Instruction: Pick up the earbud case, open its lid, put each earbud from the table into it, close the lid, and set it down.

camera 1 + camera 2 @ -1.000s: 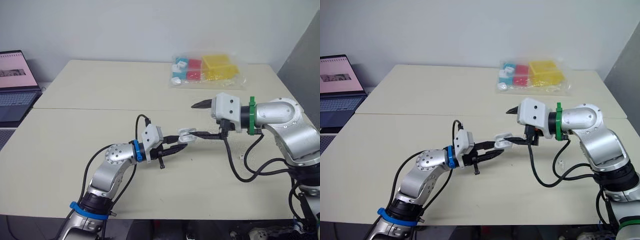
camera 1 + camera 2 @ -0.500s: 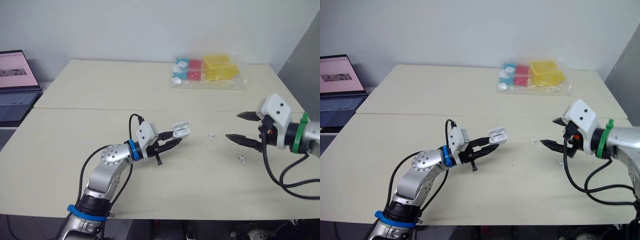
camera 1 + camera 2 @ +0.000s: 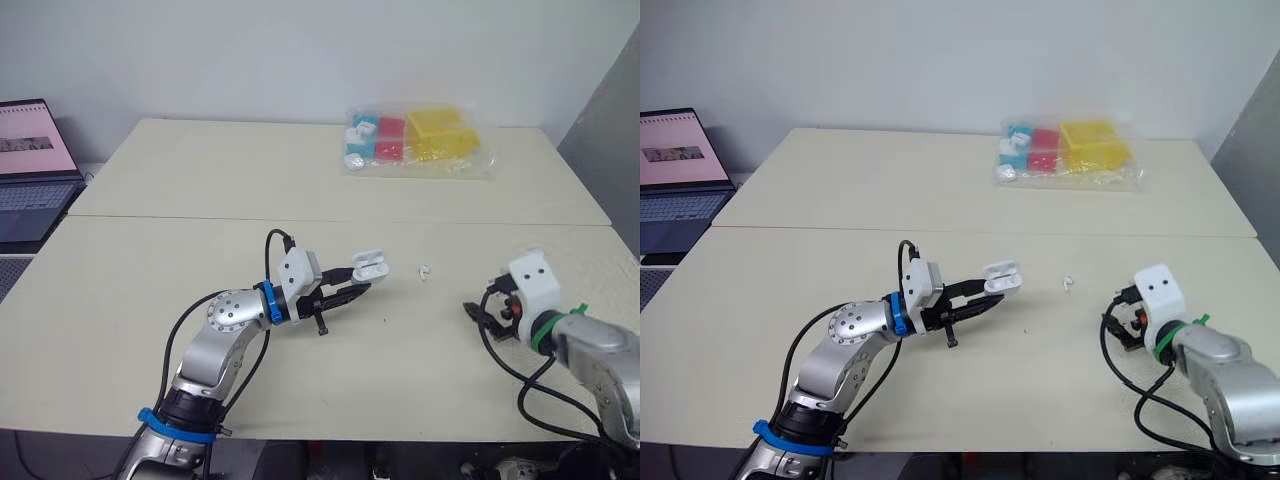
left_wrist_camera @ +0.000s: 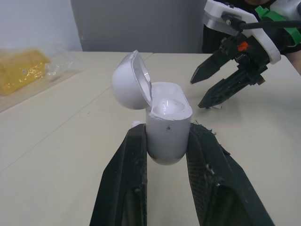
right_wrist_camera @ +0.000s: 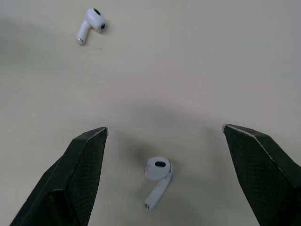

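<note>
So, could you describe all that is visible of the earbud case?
The earbud case is small, white, glossy plastic with rounded corners. Its hinged lid stands open, tilted back, and the well inside looks empty. It is upright, clamped on both sides between the black fingers of the left gripper, above the table.

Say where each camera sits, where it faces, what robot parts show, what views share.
Head eyes: forward and down over the table; both arms show.
Left wrist: along left tool, shut on open earbud case; right tool beyond.
Right wrist: down between open right tool's fingers at two earbuds.
Shared: case, in head and left-wrist views.
</note>
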Controlling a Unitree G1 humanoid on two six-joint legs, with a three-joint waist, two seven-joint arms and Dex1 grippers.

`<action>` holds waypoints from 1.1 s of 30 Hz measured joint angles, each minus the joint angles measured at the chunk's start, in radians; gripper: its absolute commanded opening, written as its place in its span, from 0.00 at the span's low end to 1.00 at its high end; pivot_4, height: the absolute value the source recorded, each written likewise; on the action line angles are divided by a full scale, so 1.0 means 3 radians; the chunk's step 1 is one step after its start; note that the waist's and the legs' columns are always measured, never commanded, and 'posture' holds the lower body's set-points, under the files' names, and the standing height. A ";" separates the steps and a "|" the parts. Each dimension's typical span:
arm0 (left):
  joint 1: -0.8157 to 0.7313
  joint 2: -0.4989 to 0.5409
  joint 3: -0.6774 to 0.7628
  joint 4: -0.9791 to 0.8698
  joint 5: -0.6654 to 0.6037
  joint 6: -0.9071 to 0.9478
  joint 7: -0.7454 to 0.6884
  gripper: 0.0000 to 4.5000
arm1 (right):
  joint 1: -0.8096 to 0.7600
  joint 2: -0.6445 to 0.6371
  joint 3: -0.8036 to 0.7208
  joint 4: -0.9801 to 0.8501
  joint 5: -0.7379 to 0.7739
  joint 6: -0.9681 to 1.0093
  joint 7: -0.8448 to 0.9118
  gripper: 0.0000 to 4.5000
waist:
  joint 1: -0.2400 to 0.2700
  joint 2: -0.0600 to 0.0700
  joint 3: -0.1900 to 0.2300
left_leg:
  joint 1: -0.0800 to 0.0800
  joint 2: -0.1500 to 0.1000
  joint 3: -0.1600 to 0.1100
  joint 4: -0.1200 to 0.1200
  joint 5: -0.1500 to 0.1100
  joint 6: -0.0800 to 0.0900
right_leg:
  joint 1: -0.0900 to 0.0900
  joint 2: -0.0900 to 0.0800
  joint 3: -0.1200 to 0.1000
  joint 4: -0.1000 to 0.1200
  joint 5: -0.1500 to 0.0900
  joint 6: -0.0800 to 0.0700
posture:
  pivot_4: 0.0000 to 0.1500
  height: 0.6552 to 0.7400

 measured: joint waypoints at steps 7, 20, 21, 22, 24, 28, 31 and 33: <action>-0.0003 0.0005 0.0000 0.0007 0.0001 0.0000 -0.0001 0.18 | 0.0113 0.0185 -0.0099 -0.0060 0.0034 0.0066 -0.0084 0.91 | -0.0003 0.0000 0.0000 | 0.0001 0.0001 -0.0003 -0.0004 0.0000 0.0000 | 0.0000 0.0001 -0.0003 -0.0001 0.0000 -0.0001 | 1.00 1.00; -0.0003 0.0031 -0.0001 0.0007 0.0005 0.0000 -0.0002 0.18 | 0.0167 0.0295 -0.0119 0.0105 0.0032 -0.0045 -0.0135 0.83 | -0.0005 0.0000 0.0000 | 0.0005 0.0001 -0.0001 -0.0033 0.0000 0.0000 | 0.0002 0.0005 -0.0002 -0.0025 0.0000 0.0000 | 1.00 1.00; -0.0003 0.0031 -0.0001 0.0007 0.0005 0.0000 -0.0002 0.18 | 0.0167 0.0296 -0.0109 0.0103 0.0034 -0.0048 -0.0134 0.78 | -0.0005 0.0000 0.0000 | 0.0005 0.0002 -0.0001 -0.0034 0.0000 0.0000 | 0.0002 0.0005 -0.0002 -0.0028 0.0000 0.0000 | 1.00 1.00; -0.0003 0.0032 -0.0001 0.0007 0.0006 0.0000 -0.0002 0.18 | 0.0165 0.0296 -0.0092 0.0096 0.0035 -0.0051 -0.0135 0.70 | -0.0005 0.0000 -0.0001 | 0.0004 0.0002 -0.0001 -0.0036 0.0000 0.0000 | 0.0003 0.0006 -0.0002 -0.0031 0.0000 0.0000 | 1.00 1.00; -0.0003 0.0034 -0.0001 0.0007 0.0007 0.0000 -0.0002 0.18 | 0.0156 0.0304 -0.0069 0.0087 0.0037 -0.0045 -0.0135 0.55 | -0.0004 0.0000 -0.0001 | 0.0003 0.0001 0.0000 -0.0036 0.0000 0.0000 | 0.0003 0.0005 -0.0001 -0.0034 0.0001 0.0001 | 1.00 1.00; -0.0003 0.0041 0.0000 0.0007 0.0009 -0.0001 -0.0002 0.18 | 0.0117 0.0306 -0.0055 0.0072 0.0039 0.0035 -0.0139 0.22 | -0.0003 0.0000 -0.0001 | 0.0002 -0.0001 0.0002 -0.0035 0.0000 0.0000 | 0.0004 0.0002 0.0001 -0.0037 0.0002 0.0004 | 1.00 1.00; -0.0002 0.0046 0.0000 0.0007 0.0012 -0.0006 -0.0002 0.18 | 0.0102 0.0286 -0.0070 0.0036 0.0049 0.0124 -0.0135 0.09 | -0.0001 0.0000 -0.0001 | 0.0002 -0.0001 0.0000 -0.0035 0.0000 0.0000 | 0.0004 0.0002 -0.0001 -0.0037 0.0002 0.0004 | 1.00 1.00; -0.0001 0.0064 0.0000 0.0007 0.0016 -0.0008 -0.0002 0.18 | 0.0105 0.0269 -0.0099 0.0015 0.0067 0.0172 -0.0124 0.09 | 0.0002 0.0000 -0.0001 | 0.0001 0.0000 -0.0001 -0.0036 0.0000 0.0000 | 0.0004 0.0003 -0.0002 -0.0037 0.0002 0.0004 | 1.00 1.00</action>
